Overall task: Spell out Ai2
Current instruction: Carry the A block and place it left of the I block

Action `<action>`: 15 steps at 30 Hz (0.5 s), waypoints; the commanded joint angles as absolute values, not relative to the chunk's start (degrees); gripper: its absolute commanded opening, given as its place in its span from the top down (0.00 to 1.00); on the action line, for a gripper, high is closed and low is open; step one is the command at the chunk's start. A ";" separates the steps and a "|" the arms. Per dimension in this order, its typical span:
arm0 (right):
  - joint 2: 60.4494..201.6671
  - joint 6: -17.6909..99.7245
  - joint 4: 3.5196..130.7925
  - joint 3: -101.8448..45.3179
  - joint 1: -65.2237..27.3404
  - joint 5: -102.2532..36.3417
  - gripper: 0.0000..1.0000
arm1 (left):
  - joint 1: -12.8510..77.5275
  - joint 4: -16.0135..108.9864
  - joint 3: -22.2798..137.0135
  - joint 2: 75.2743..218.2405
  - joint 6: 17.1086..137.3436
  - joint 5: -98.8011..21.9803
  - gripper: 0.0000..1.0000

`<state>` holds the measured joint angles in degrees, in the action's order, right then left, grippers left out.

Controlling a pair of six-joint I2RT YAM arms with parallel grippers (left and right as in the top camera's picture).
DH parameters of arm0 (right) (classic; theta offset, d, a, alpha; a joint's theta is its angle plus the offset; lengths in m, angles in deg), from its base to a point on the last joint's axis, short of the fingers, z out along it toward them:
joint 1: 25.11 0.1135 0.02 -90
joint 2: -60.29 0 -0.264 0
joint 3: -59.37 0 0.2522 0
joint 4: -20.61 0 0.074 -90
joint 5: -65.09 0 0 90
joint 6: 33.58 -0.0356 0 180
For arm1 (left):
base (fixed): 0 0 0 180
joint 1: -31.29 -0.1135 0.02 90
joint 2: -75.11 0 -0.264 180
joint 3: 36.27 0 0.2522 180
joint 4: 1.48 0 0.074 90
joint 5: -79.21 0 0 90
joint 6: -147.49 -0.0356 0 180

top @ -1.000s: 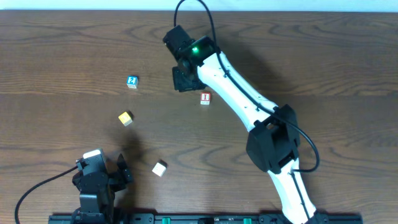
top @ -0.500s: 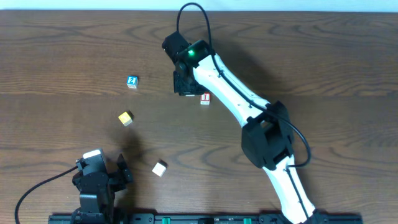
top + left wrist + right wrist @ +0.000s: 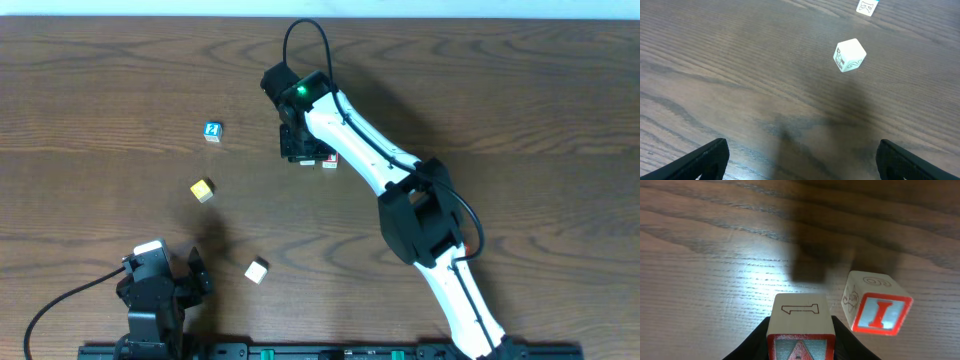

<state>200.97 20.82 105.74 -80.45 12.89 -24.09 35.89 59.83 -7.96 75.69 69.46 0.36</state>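
Note:
My right gripper (image 3: 299, 146) (image 3: 801, 339) is shut on a wooden block (image 3: 800, 320) with a red A on its front face and a 1 outlined on top. It holds the block just left of the red I block (image 3: 878, 310) (image 3: 330, 158), close beside it with a small gap. My left gripper (image 3: 188, 279) (image 3: 800, 165) is open and empty near the table's front edge. A white block (image 3: 257, 269) (image 3: 849, 55) lies ahead of it. A blue 2 block (image 3: 212, 131) (image 3: 867, 6) lies at the far left.
A yellow block (image 3: 203, 190) lies on the dark wooden table (image 3: 520, 120) between the blue block and the white one. The right arm (image 3: 370, 150) stretches diagonally across the table's middle.
My right gripper has moved toward the near side and a little right with its block, closing in beside the I block. The left arm has not moved.

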 commanded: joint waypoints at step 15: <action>203.85 20.23 104.21 -81.28 12.70 -23.42 0.66 | 35.72 61.78 -8.29 75.36 69.06 1.39 0.05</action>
